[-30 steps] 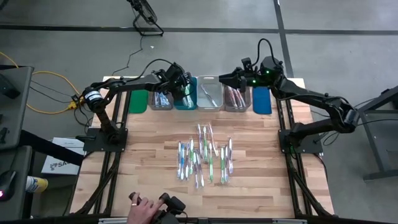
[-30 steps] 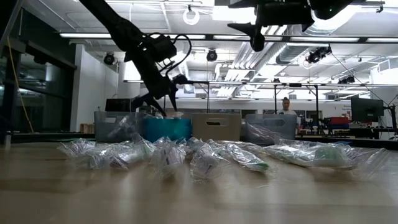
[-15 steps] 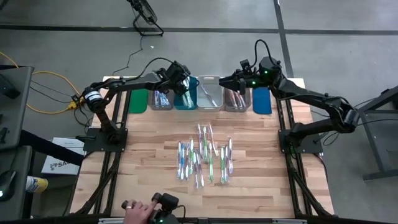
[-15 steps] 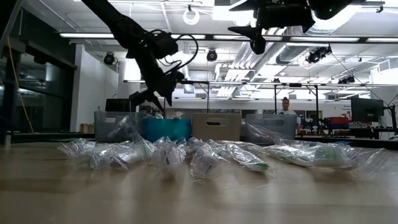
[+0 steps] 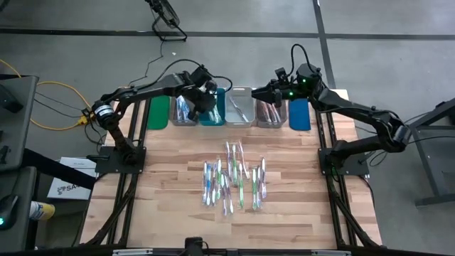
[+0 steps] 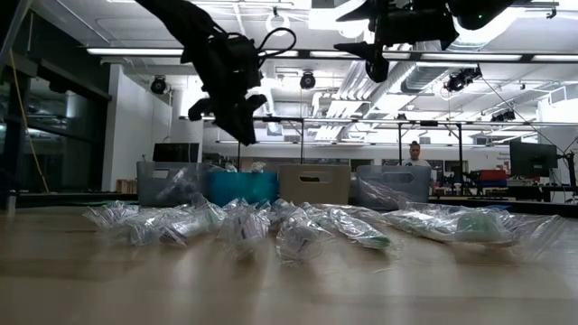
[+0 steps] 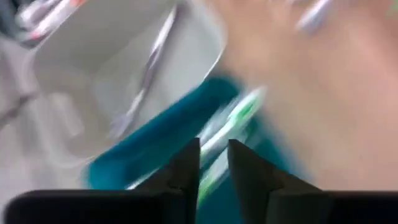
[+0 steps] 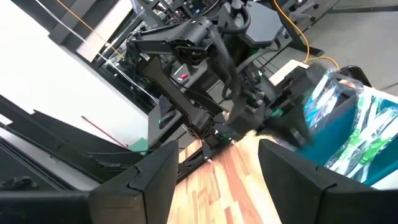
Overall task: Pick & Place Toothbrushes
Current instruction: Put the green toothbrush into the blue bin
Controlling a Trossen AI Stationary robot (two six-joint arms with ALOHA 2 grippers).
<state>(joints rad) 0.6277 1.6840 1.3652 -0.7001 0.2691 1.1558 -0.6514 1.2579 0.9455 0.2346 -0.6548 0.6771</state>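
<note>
Several toothbrushes [image 5: 233, 178] in clear wrappers lie in a loose heap mid-table, seen as crinkled packets [image 6: 271, 226] in the low view. More lie in the row of bins at the far edge. My left gripper [image 5: 206, 105] hangs above the teal bin [image 5: 212, 115], pointing steeply down. Its fingers [image 7: 213, 171] stand a narrow slit apart with nothing between them; below them lie green toothbrushes [image 7: 233, 118] in the teal bin [image 7: 155, 146]. My right gripper [image 5: 257, 92] hovers level and open above the grey bin [image 5: 270, 114], empty [image 8: 217, 180].
Along the far edge are a flat green mat [image 5: 159, 112], a grey bin [image 5: 184, 112], the teal one, a clear bin [image 5: 240, 107], another grey one and a flat blue mat [image 5: 299, 114]. Bare wood lies around the heap and toward the near edge.
My left gripper has risen from the teal bin and rolled about its own line, and its fingers have drawn closer together. A person's hand at the near edge has gone out of view.
</note>
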